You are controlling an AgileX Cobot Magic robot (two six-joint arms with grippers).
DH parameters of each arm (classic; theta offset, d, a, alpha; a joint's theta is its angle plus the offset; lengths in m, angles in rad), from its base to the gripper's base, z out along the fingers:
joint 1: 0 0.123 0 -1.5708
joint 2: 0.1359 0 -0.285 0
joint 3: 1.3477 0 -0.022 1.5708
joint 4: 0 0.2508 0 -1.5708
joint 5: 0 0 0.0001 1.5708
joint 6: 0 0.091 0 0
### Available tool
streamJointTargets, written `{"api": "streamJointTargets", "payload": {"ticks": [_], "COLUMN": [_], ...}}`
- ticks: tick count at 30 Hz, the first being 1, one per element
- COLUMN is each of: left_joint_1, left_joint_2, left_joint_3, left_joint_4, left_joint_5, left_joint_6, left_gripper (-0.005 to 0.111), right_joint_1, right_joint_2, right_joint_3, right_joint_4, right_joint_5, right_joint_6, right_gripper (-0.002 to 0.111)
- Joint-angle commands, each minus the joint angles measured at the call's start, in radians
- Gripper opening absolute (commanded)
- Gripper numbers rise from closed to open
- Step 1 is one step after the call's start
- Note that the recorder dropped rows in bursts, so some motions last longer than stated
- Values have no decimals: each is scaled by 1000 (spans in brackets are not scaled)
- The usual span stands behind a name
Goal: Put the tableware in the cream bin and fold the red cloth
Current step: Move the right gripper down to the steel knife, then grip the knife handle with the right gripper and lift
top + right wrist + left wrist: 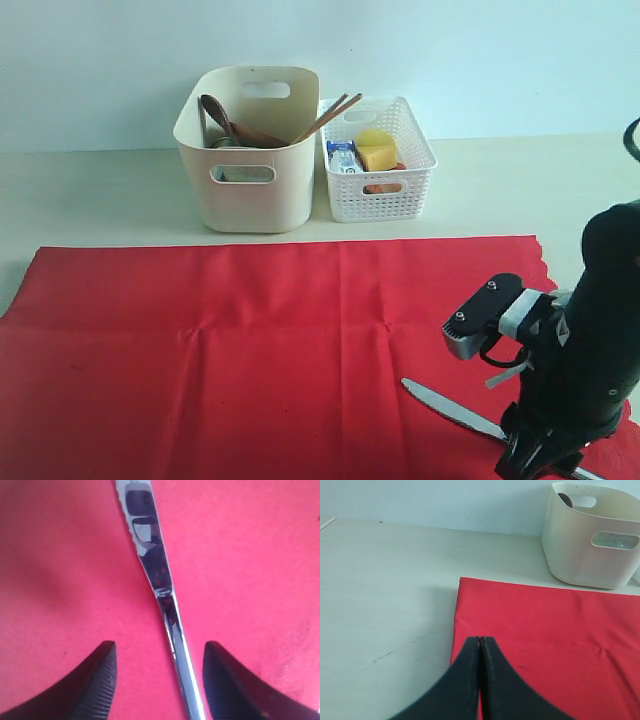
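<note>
The red cloth (250,350) lies spread flat on the table. A silver knife (450,408) rests on its near right part. My right gripper (160,647) hangs low over the knife's handle (177,650) with its jaws open, one finger on each side, neither touching it. The cream bin (250,150) stands behind the cloth and holds a dark wooden spoon (215,110), chopsticks (325,118) and a steel cup (225,143). My left gripper (480,640) is shut on nothing, above the cloth's left edge (457,625); the cream bin (592,535) shows beyond it.
A white lattice basket (375,195) stands right of the cream bin with a yellow cheese wedge (378,153) and a small carton (343,158) inside. Bare pale table (90,190) lies left of the bin and around the cloth. The right arm (590,340) fills the near right corner.
</note>
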Motion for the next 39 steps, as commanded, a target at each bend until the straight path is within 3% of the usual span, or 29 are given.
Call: {"api": "streamJointTargets", "payload": {"ticks": [1,7,14,22,29,33,35,36,39], "left_joint_1": [2,2,2,2,2,2,2,2,2], "left_joint_2": [-5,-5,-5,-5,-5,-5,-5,-5,-5], "left_joint_3": [3,3,3,3,3,3,3,3,3], "left_joint_4": [1,1,1,1,1,1,1,1,1], "left_joint_5": [-11,-11,-11,-11,-11,-11,-11,-11,-11], "left_joint_6": [1,1,1,1,-2,0,-1,-1,-1], "left_gripper": [0,0,0,0,0,0,0,0,0], "right_joint_1": [-7,-4,-4,-4,-4,-4,-4,-4,-4], "right_joint_2": [68,140,161,148,-20,-232,-288,-297,-259], "right_joint_3": [3,3,1,-104,-110,-110,-110,-128,-230], "right_joint_4": [4,4,-38,-94,-38,173,412,609,1009], "right_joint_5": [-64,-107,-91,100,73,-141,-293,-347,-312], "right_joint_6": [-13,-10,-10,119,155,127,-35,-206,-553], "right_gripper": [50,46,0,0,0,0,0,0,0]}}
